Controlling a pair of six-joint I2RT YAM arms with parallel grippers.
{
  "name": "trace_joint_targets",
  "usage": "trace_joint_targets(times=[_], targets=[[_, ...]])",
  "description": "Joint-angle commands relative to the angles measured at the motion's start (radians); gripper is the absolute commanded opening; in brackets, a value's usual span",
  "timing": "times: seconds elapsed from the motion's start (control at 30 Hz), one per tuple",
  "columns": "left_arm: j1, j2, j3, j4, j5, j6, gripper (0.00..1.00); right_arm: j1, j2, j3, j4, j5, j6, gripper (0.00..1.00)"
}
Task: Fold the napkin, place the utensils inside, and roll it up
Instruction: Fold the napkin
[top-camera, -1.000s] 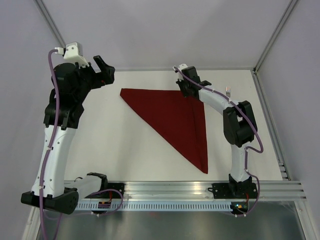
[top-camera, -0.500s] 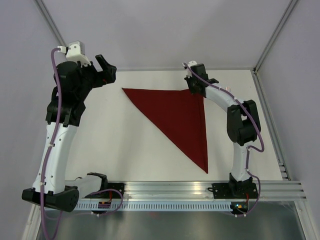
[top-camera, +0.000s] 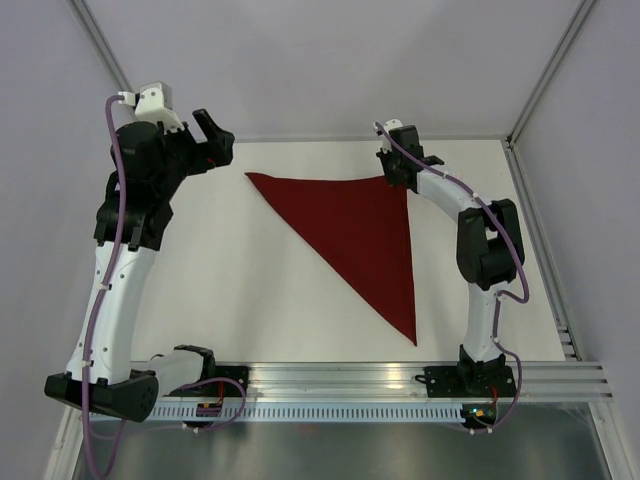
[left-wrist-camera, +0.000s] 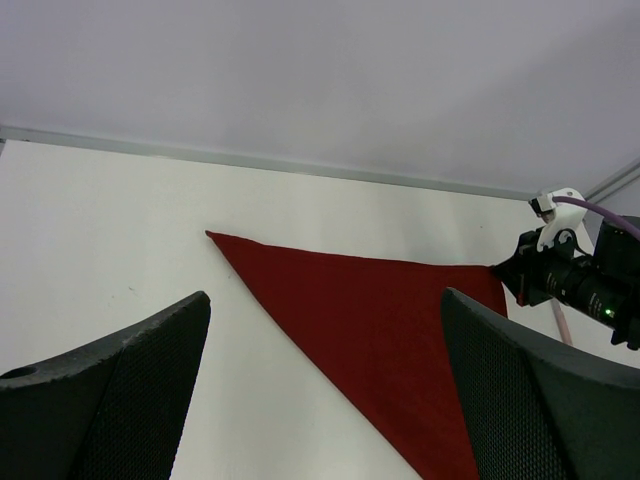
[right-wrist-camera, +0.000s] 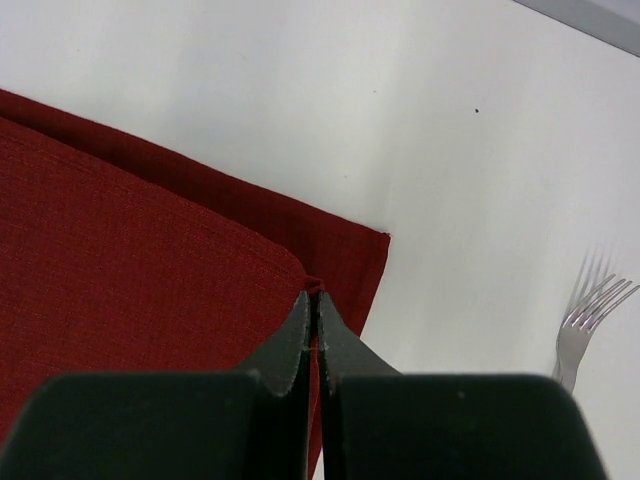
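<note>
The maroon napkin (top-camera: 365, 228) lies folded into a triangle on the white table, one point far left, one near the front. My right gripper (top-camera: 398, 180) is at its far right corner, shut on the tip of the upper layer, as the right wrist view shows (right-wrist-camera: 316, 293); the lower layer of the napkin (right-wrist-camera: 130, 250) peeks out just beyond. A silver fork (right-wrist-camera: 582, 322) lies on the table to the right of that corner. My left gripper (top-camera: 214, 140) hangs open above the table's far left, away from the cloth; its wrist view looks over the napkin (left-wrist-camera: 400, 330).
The table's (top-camera: 250, 280) back edge meets the wall just beyond the napkin. A metal rail (top-camera: 400, 375) runs along the front edge by the arm bases. The enclosure's corner post (top-camera: 535, 90) stands at the back right.
My right gripper has carried the napkin's corner to the right and back, drawing the upper layer flat onto the far right corner. The left arm has hardly moved.
</note>
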Motion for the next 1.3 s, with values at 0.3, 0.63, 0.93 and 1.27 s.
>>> trace_joint_targets(times=[0.3,0.63,0.93,1.27], targets=[[0.004,0.015,-0.006,0.040,0.042,-0.016,1.00,-0.030,0.038,0.022,0.035,0.006,0.009,0.01],[0.003,0.026,-0.013,0.046,0.051,-0.021,1.00,-0.044,0.062,0.041,0.029,0.008,0.005,0.01],[0.004,0.029,-0.023,0.053,0.054,-0.021,1.00,-0.048,0.087,0.041,0.035,0.020,-0.001,0.01],[0.003,0.031,-0.043,0.060,0.056,-0.019,1.00,-0.059,0.119,0.050,0.048,0.041,-0.013,0.00]])
